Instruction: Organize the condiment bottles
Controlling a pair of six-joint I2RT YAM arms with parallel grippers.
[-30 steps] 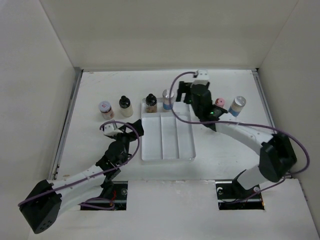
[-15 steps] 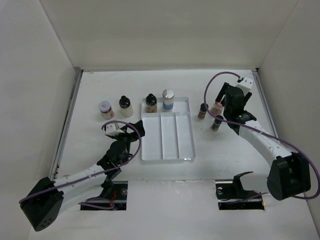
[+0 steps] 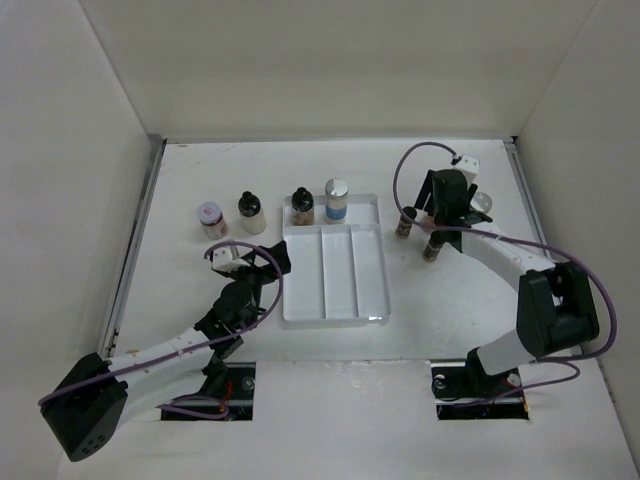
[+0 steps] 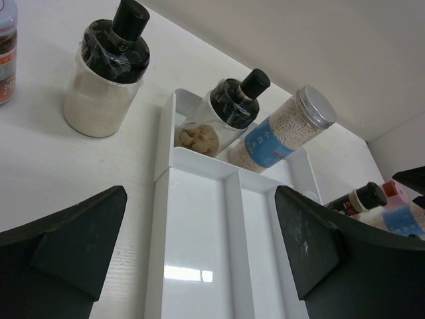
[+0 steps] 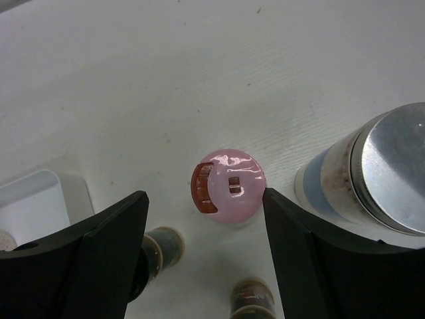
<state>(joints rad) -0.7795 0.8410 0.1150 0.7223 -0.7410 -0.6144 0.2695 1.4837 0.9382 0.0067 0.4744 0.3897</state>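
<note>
Bottles stand beyond your left hand, which hangs open beside the tray, holding nothing; 2 sit in its far compartment. Farther out, your right hand straddles the pink-capped bottle on the bench, jaws apart, not yet gripping. Closing off-centre could tip it into the silver-capped bottle just beside it.
</note>
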